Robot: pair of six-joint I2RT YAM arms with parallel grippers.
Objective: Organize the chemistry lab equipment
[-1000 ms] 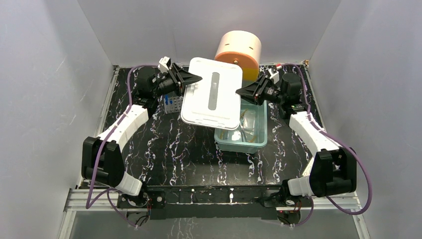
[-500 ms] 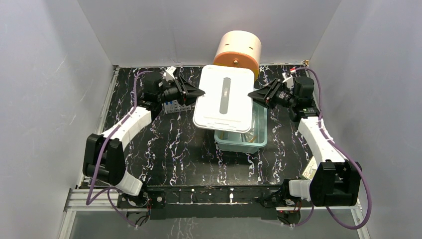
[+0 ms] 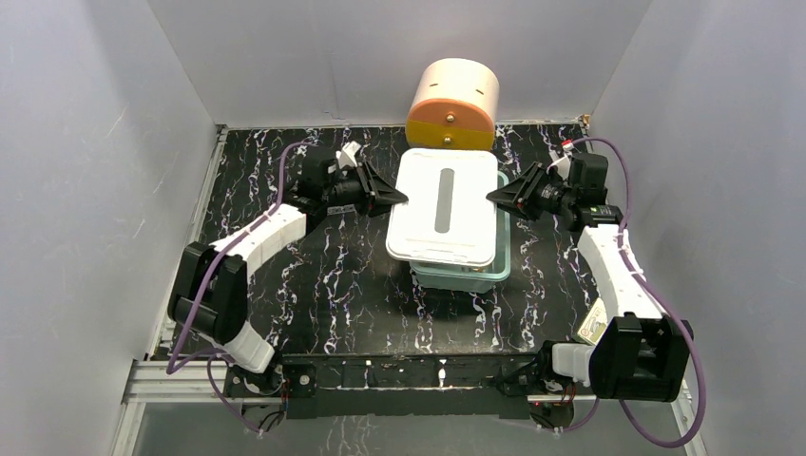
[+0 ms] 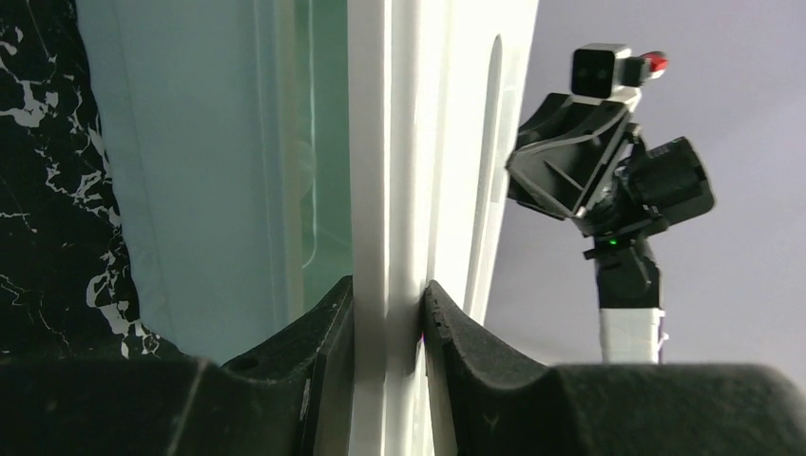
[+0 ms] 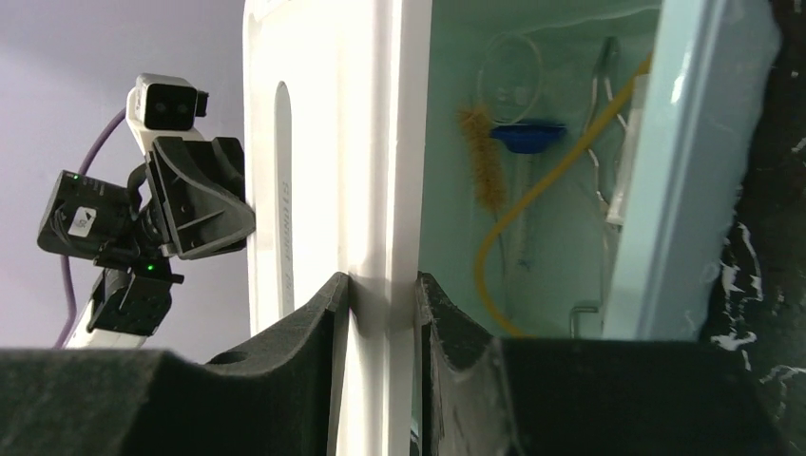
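Equipment for the lab, including a wire-handled brush [image 5: 483, 161], tan rubber tubing [image 5: 532, 204] and metal scissors [image 5: 599, 123], lies inside the teal bin [image 3: 458, 277], just past the right gripper's fingertips. The left gripper [image 3: 397, 199] pinches the left edge of the white lid [image 3: 445, 204], which spans across to the right gripper [image 3: 494, 196], clamped on the opposite edge. The lid hangs over the bin, with a gap showing on the right side. This looks like the closing step. The next move calls for both arms to lower together, keeping the lid level and square to the rim, and only then let go.
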